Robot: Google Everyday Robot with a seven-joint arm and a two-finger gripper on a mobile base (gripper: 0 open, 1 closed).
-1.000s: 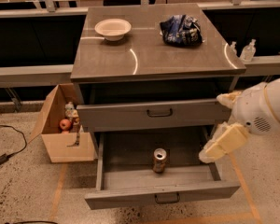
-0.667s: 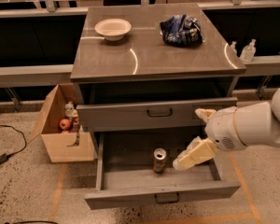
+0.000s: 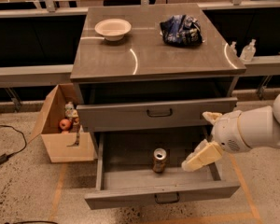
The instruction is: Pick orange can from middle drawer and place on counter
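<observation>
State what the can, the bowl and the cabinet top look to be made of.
The can looks metal: shiny silver lid, orange-brown body. The bowl is pale and smooth, ceramic or plastic; cannot tell which. The cabinet top seems metal: grey-brown, glossy, with bright streaks. The end effector hangs over the open drawer, beside the can.

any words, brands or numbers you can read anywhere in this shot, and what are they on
No text here can be read.
orange can, standing in the middle drawer: label too blurred to read.
dark blue snack bag on the counter: print too blurred to read.
two clear bottles right of the counter: any labels too small to read.
gripper, over the drawer's right side, right of the can: no marking visible.
</observation>
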